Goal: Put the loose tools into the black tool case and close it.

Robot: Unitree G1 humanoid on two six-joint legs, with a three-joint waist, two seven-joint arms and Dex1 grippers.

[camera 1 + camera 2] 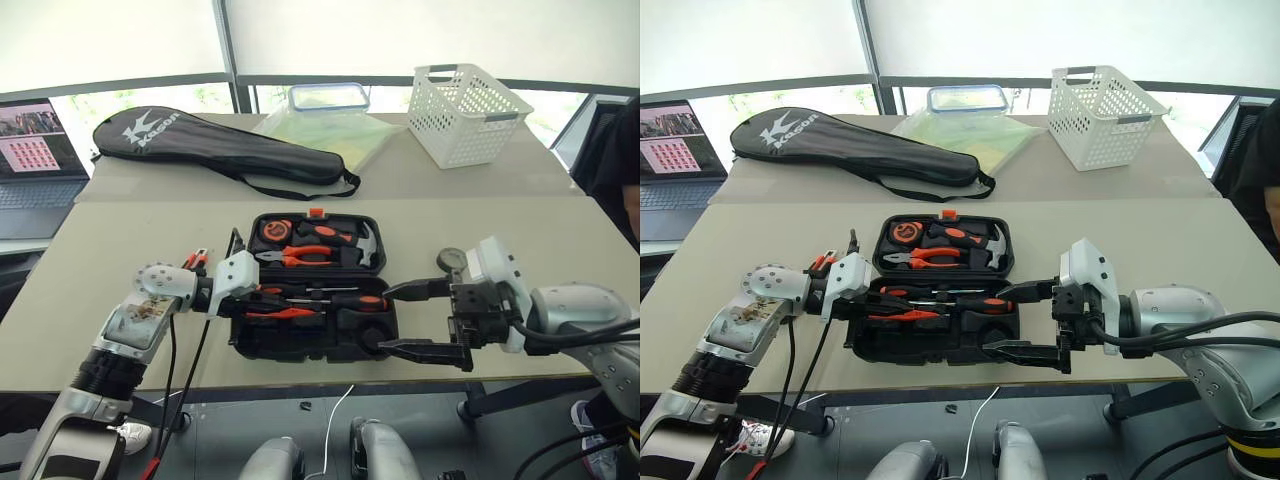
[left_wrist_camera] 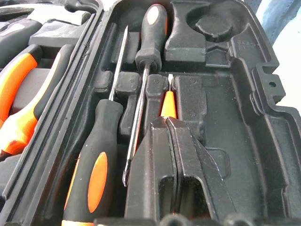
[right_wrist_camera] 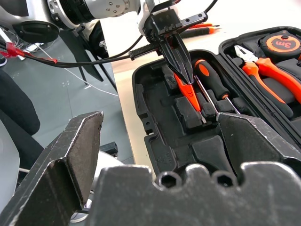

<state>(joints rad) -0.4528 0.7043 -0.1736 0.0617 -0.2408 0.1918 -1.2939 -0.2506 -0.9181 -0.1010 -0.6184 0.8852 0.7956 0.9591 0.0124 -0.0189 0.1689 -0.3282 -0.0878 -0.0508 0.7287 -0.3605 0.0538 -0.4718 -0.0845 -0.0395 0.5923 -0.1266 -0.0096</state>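
Note:
The black tool case (image 1: 340, 345) lies open on the table, lid half at the back. Two orange-and-black screwdrivers (image 2: 94, 174) (image 2: 151, 33) rest in recesses of its front half. My left gripper (image 2: 167, 123) reaches in from the left over that half, shut on a slim orange tester screwdriver (image 3: 189, 93) whose tip points along a recess. My right gripper (image 1: 383, 320) hovers open at the case's right end, with nothing between its fingers. A small round tape roll (image 1: 450, 259) lies on the table right of the case. An orange-and-black tool (image 3: 201, 30) lies behind my left wrist, partly hidden.
Pliers (image 1: 300, 257), a hammer (image 1: 366, 243) and a tape measure (image 1: 273, 230) sit in the lid half. Further back are a long black racket bag (image 1: 220, 150), a white basket (image 1: 468, 112) and a clear lidded box (image 1: 328, 97). A laptop (image 1: 35, 150) stands at the far left.

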